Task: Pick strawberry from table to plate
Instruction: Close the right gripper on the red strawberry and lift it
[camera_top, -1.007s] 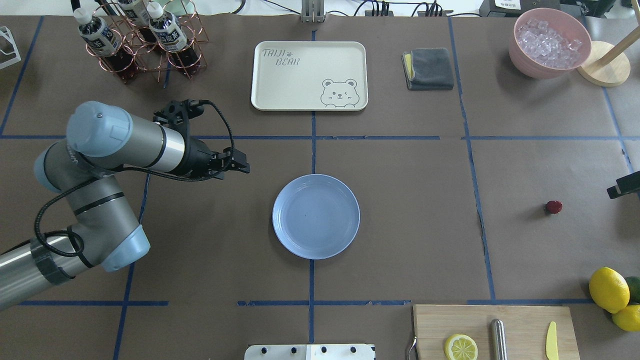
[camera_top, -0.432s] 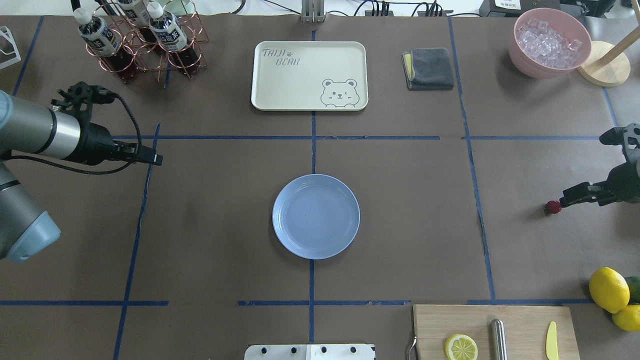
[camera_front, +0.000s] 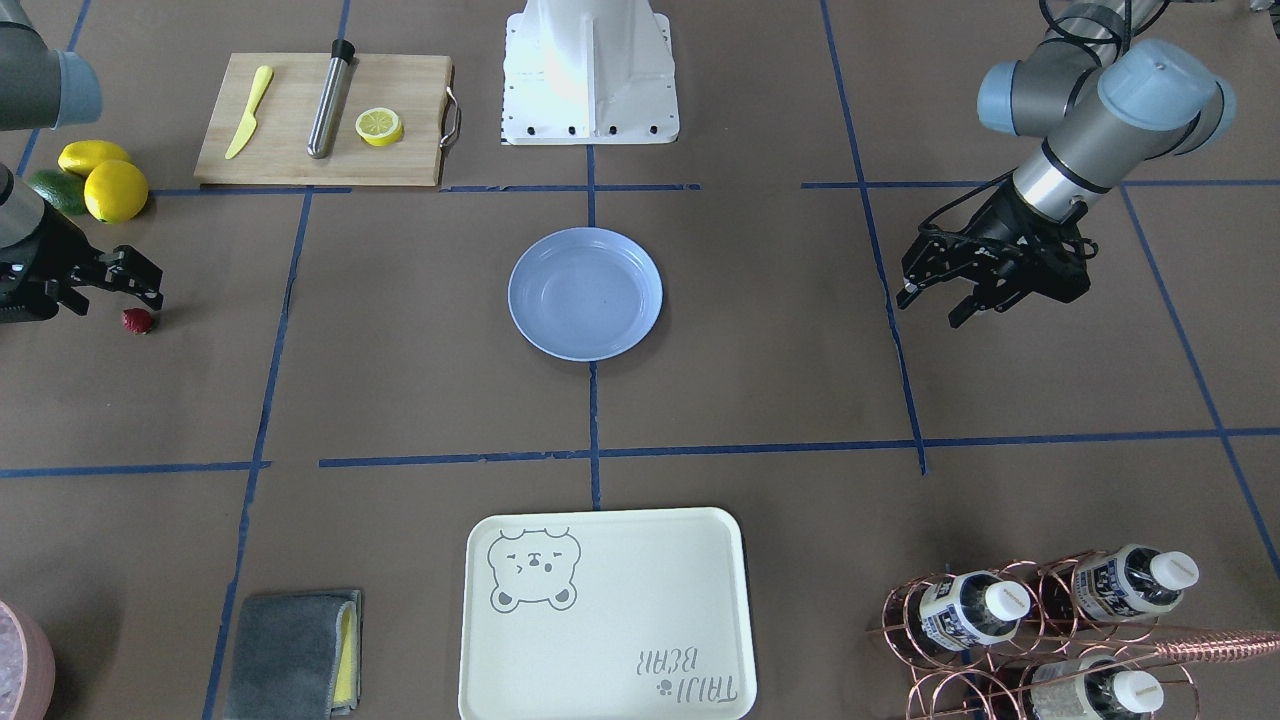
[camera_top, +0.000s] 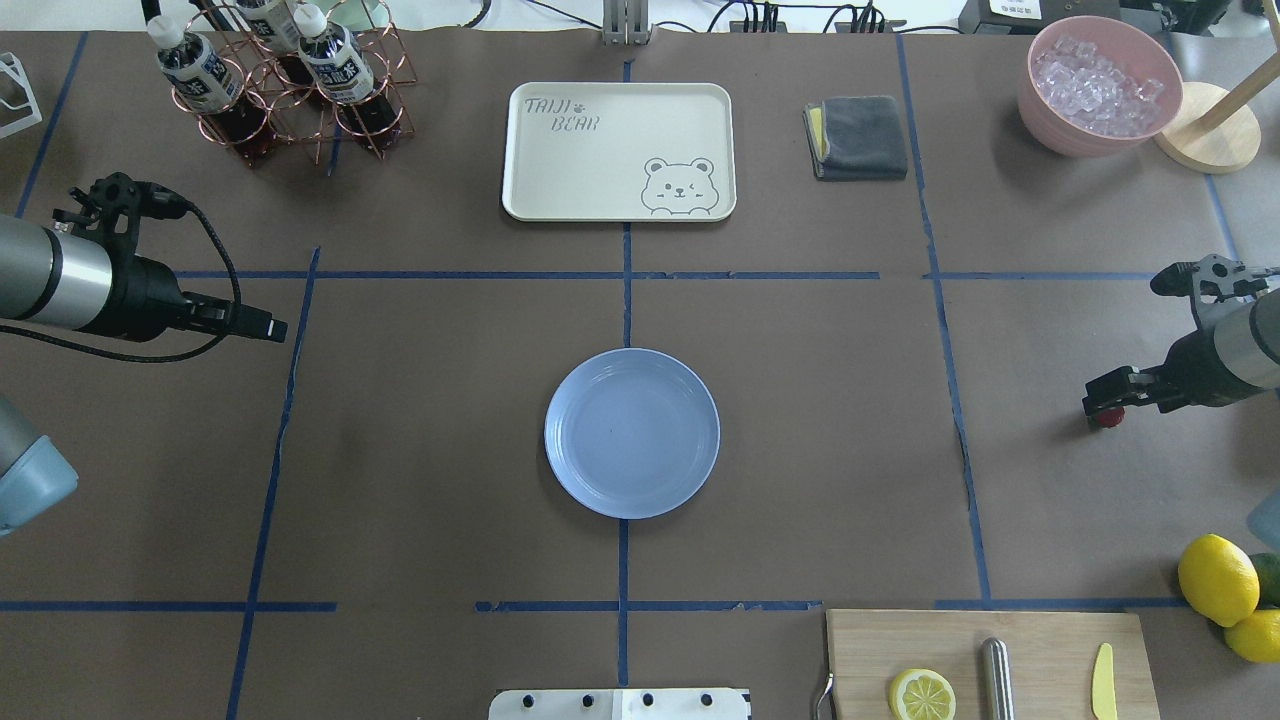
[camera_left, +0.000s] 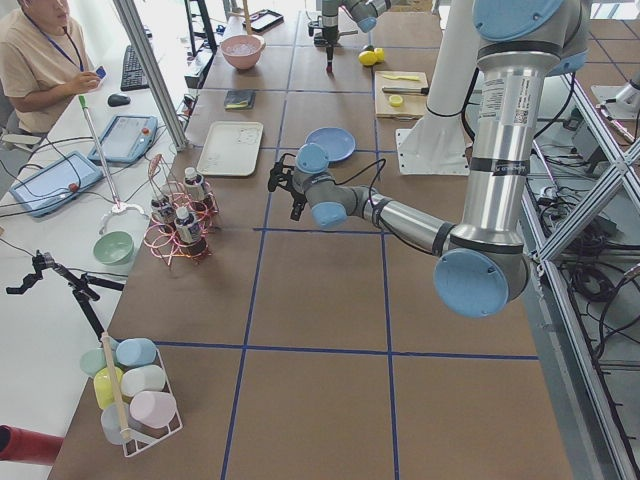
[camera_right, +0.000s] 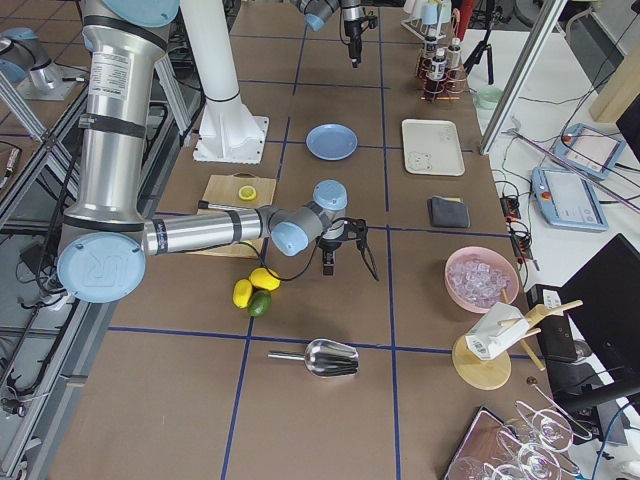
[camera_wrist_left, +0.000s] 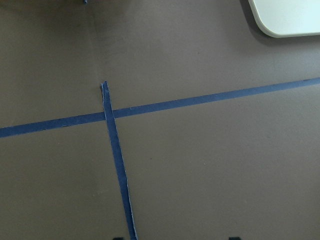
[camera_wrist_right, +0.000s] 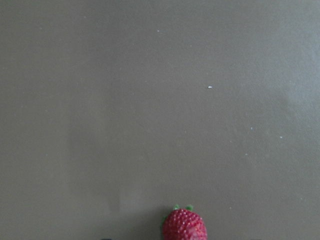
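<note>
One tiny dark-red strawberry (camera_front: 138, 320) lies near the right edge of the brown-paper, blue-taped table (camera_top: 800, 450), well apart from the round light-blue plate (camera_top: 632, 433) at its middle, while the right gripper (camera_top: 1100, 397) hovers just over it, spread wide and empty, ready, I judge, to descend and close, and the left gripper (camera_front: 930, 310) hangs open and empty.

Dark red, seeded and green-topped, the tiny strawberry (camera_front: 138, 320) lies on the brown-paper surface (camera_top: 800, 400) I am working over, far out toward the robot's right end and well apart from the plate (camera_top: 632, 432). The plate, round, shallow and glossy light blue, sits flat at mid-surface, straddling a blue tape line (camera_top: 623, 570) of the grid.
</note>
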